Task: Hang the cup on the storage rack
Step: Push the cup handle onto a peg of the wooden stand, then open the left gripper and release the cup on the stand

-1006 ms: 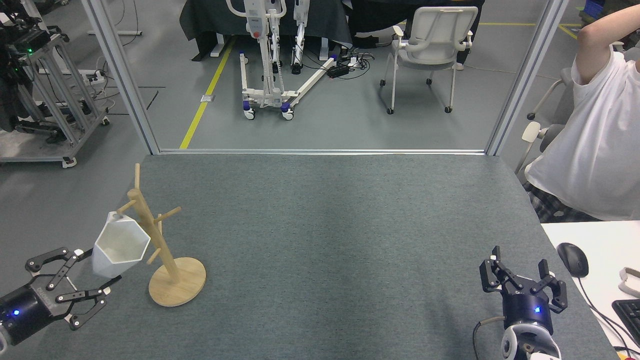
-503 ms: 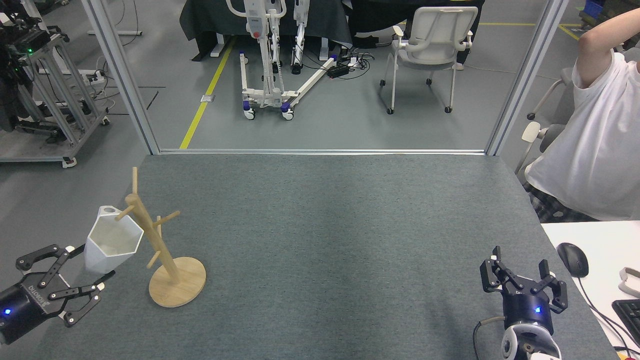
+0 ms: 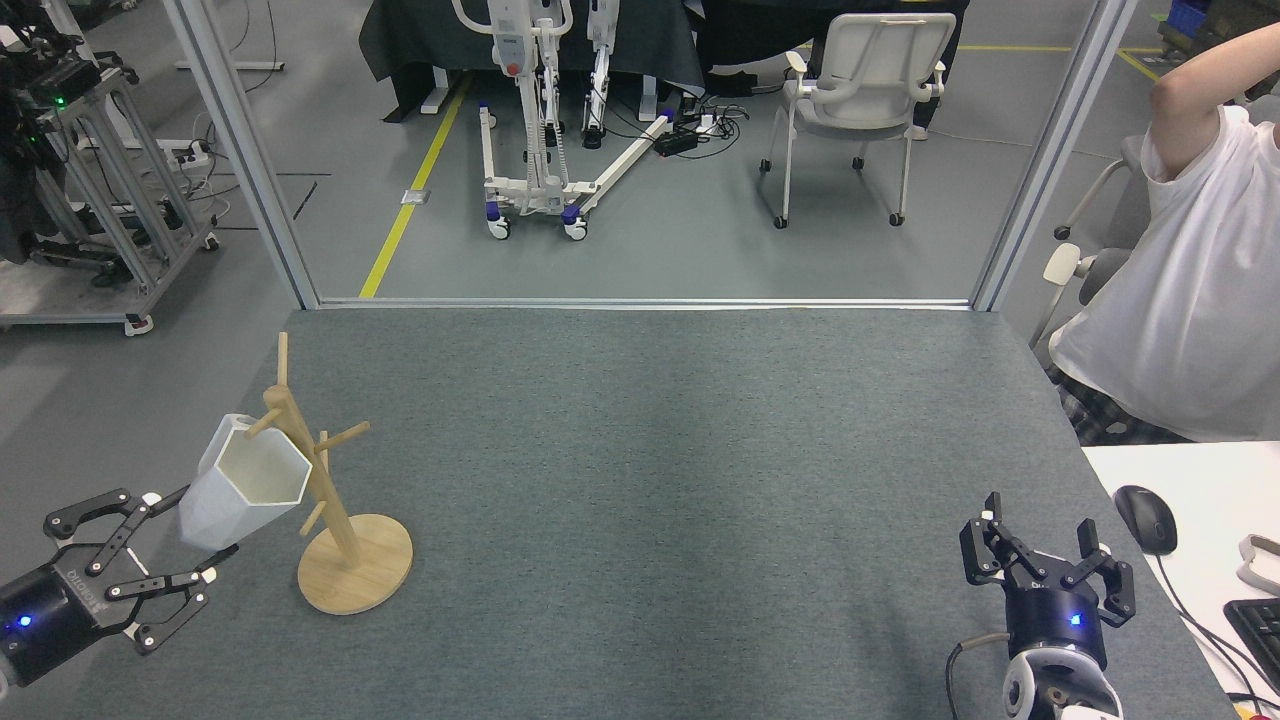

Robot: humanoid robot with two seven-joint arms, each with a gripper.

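The white faceted cup [image 3: 252, 487] hangs tilted at the left side of the wooden storage rack [image 3: 352, 565], its handle end up against an upper peg near the post top. My left gripper [image 3: 197, 530] reaches in from the lower left, and its two thin fingertips flank the cup's narrow base and are letting it go. The rack's post leans slightly while its disc base sits flat on the grey mat. Far off at the lower right, my right gripper [image 3: 1040, 522] stands open and holds nothing.
A person in a white shirt [image 3: 1190, 300] sits at the right edge. A white desk [image 3: 1200, 480] with a mouse [image 3: 1145, 520] and keyboard lies right of my right gripper. The mat's far edge meets a metal frame [image 3: 640, 302].
My left gripper pulled left with the cup, then came back right and slightly up. The cup and the rack's post swayed with it. The right arm has not moved.
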